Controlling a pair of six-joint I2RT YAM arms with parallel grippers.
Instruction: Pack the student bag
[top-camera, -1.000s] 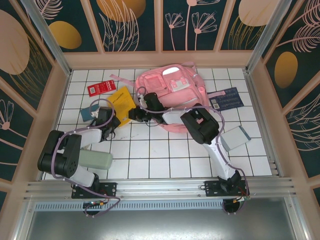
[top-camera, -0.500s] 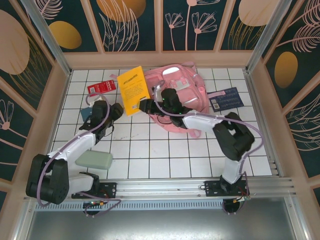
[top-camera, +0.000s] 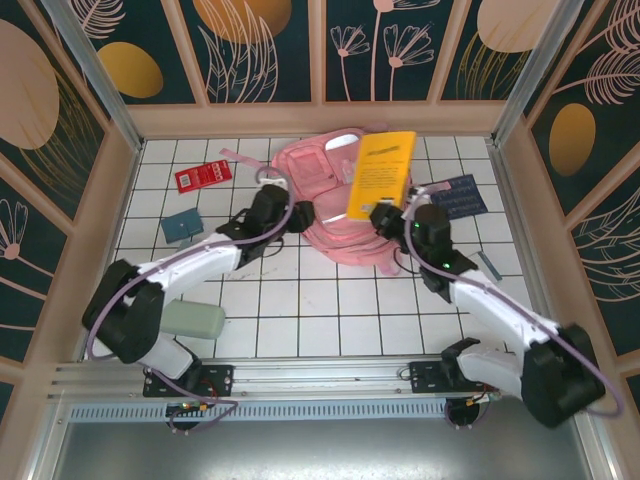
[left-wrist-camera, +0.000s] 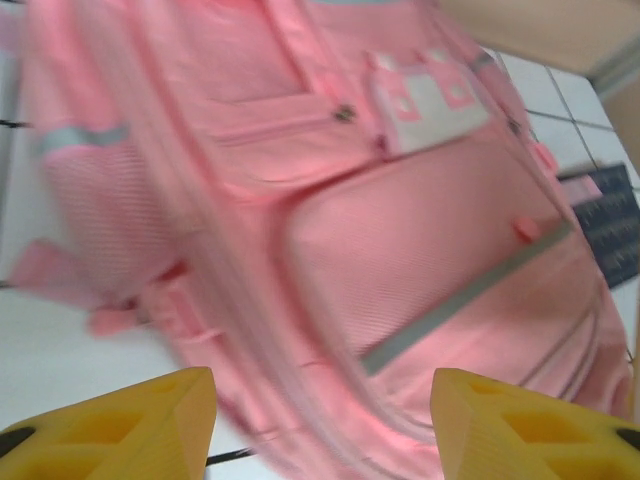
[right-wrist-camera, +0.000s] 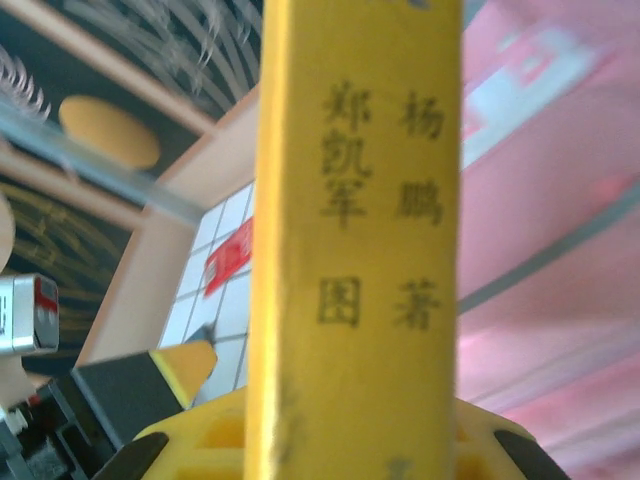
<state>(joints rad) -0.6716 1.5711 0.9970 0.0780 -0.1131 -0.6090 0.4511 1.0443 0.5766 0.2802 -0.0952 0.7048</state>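
At the far middle of the white-tiled desk (top-camera: 300, 320) lay the student bag (top-camera: 330, 190), pink, front pockets up, grey strips showing. Right gripper (top-camera: 385, 212) was clamped on a yellow book (top-camera: 381, 172) by its lower end, the book upright and raised over the bag's right half; the right wrist view showed its spine with printed characters between the jaws. Left gripper (top-camera: 298, 213) sat just beside the bag's left side, fingers (left-wrist-camera: 120, 425) spread apart with nothing between them, pointed at the bag. Red booklet (top-camera: 203, 176) lay near the far-left corner, teal card (top-camera: 181, 225) by the left edge, pale green case (top-camera: 192, 320) toward the near-left corner, dark blue booklet (top-camera: 452, 197) just right of the bag.
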